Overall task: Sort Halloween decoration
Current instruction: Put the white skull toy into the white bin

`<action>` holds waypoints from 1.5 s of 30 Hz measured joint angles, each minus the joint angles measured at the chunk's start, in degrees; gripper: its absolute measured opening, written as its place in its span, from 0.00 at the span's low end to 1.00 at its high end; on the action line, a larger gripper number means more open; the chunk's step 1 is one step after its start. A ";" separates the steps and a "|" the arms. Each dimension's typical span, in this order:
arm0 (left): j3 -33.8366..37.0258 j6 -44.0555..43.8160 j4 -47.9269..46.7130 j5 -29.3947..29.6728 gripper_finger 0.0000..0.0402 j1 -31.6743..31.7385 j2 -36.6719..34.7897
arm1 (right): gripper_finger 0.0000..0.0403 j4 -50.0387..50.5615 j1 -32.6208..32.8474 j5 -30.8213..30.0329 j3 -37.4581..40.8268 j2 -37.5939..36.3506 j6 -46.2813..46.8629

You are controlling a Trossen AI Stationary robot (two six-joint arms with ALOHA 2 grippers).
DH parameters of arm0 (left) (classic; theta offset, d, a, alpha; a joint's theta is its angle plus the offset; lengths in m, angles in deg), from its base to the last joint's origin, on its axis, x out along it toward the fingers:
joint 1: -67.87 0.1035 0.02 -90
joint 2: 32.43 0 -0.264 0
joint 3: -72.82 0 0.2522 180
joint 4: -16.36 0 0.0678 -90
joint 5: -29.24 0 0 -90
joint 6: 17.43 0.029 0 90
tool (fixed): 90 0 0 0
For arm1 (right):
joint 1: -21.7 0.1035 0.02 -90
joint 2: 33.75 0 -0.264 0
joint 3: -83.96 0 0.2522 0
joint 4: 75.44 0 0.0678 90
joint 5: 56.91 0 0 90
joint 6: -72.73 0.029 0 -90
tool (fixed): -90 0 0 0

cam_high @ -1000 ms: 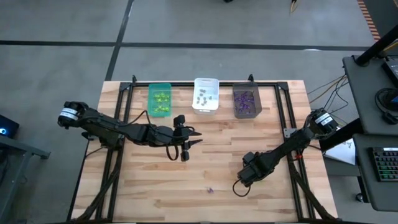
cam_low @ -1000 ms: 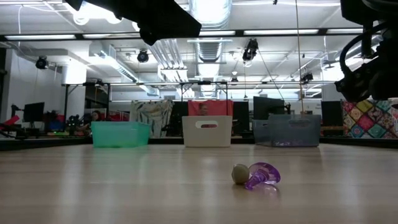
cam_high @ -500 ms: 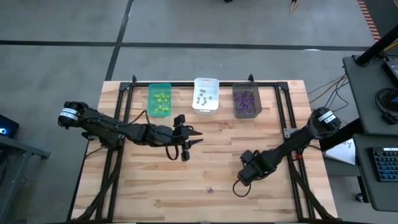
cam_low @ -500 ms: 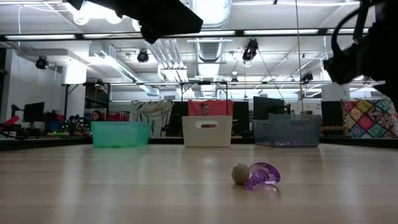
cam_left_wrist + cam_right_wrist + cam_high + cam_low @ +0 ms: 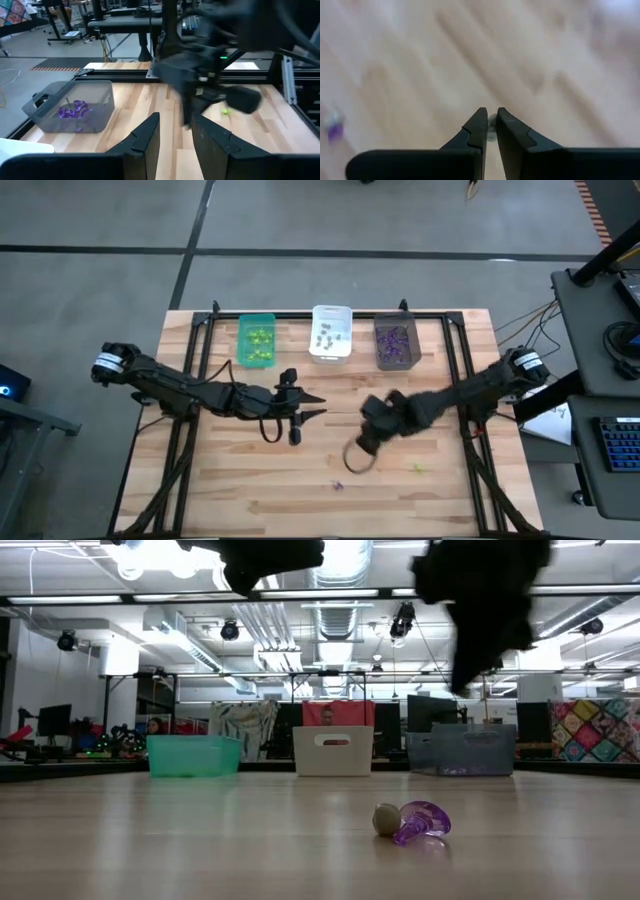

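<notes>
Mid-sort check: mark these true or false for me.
1. Green bin, white bin and grey bin stand in a row along one table edge. True.
2. The grey bin holds yellow-green pieces. False: purple pieces.
3. A purple trinket lies on the table beside a small greyish ball. True.
4. The right tool is spread wide. False: its fingers are nearly together, a small pale piece between them.
5. The left tool is over the green bin. False: it is over bare table.
</notes>
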 joint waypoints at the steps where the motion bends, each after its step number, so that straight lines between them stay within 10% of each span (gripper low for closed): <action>1: 0.00 0.00 -0.05 0.00 0.24 -0.32 -0.24 | 0.07 -1.27 -1.83 -0.58 -0.59 0.00 -3.18; 13: -0.01 0.18 -2.87 -0.01 0.24 -4.42 -4.20 | 0.07 -26.69 -29.81 1.66 -5.73 1.00 -39.88; 25: -0.02 0.20 -3.67 0.02 0.24 -4.93 -7.25 | 0.07 -50.25 -51.15 5.08 -6.18 13.07 -54.67; 45: -0.02 -0.04 -5.87 2.99 0.24 -4.91 -7.18 | 0.14 -45.18 -54.01 12.62 -9.33 19.82 -54.10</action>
